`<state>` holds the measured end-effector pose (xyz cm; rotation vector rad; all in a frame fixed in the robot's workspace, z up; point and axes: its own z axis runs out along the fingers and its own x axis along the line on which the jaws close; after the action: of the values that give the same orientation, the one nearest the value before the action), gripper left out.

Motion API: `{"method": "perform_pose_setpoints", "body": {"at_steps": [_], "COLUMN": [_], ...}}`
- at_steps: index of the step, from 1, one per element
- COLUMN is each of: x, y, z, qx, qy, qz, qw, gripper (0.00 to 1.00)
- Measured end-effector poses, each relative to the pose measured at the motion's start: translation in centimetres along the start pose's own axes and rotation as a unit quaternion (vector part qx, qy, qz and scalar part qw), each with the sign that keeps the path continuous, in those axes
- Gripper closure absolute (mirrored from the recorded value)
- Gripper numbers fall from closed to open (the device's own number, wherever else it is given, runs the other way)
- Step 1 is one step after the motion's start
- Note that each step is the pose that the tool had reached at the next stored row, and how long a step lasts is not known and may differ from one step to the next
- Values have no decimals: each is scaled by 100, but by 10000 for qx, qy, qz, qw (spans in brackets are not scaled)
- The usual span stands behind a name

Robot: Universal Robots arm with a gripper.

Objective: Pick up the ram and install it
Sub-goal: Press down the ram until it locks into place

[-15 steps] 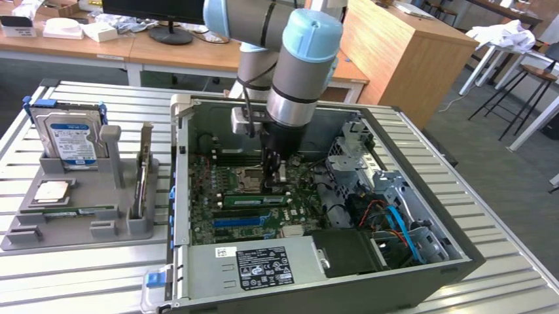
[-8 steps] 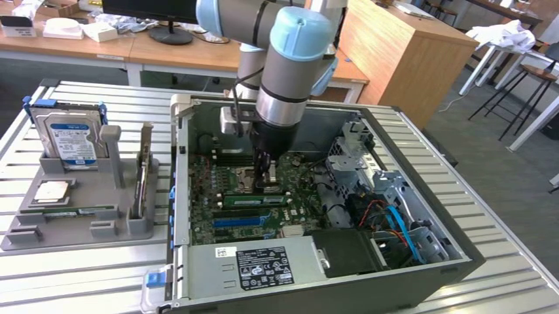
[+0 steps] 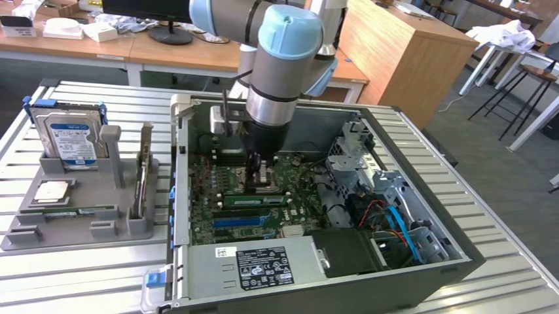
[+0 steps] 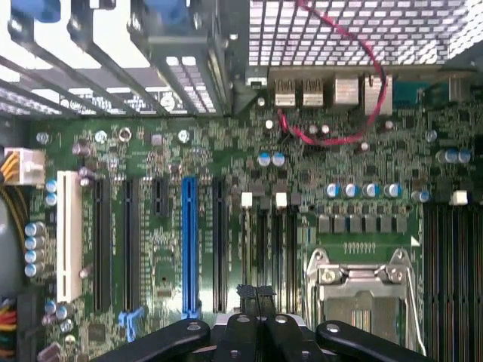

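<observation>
Ram point(image 3: 254, 200), a narrow green stick, lies seated in a slot on the motherboard point(image 3: 262, 190) inside the open computer case point(image 3: 410, 261), running across the board just in front of the arm's tool. A second green stick point(image 3: 68, 212) of the same kind lies flat in a groove of the grey holder tray point(image 3: 78, 226) on the slatted table point(image 3: 78, 275), well apart from the case toward the exterior view's left.

Directly above the seated stick, the gripper point(image 3: 262, 178) hangs down into the case from the pale blue and grey arm point(image 3: 284, 59). In the wrist view the gripper point(image 4: 256, 296) has its black fingertips point(image 4: 247, 292) pressed together with no gap and nothing between them (they hover over the narrow dark slots beside the silver processor socket point(image 4: 362, 290)).

Further along the board in the wrist view run a blue expansion slot point(image 4: 189, 241), a white slot point(image 4: 69, 234) and several black ones, and a red cable point(image 4: 332, 139) loops near the rear ports.

On the holder tray stand a silver-and-blue labelled hard drive point(image 3: 72, 139), upright at the back, and a tall thin card point(image 3: 143, 173) on edge beside it. A power supply with a black label point(image 3: 262, 265) sits at the case's near edge.
</observation>
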<state>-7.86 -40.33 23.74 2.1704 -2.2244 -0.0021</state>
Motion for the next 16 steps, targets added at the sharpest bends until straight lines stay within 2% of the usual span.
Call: {"method": "perform_pose_setpoints", "body": {"at_steps": [4, 16], "x": [1, 23], "y": [60, 63], "z": [2, 2], "qx": [0, 0], "qy": [0, 0], "qz": [7, 8], "qw": [10000, 10000], "gripper": [90, 90]}}
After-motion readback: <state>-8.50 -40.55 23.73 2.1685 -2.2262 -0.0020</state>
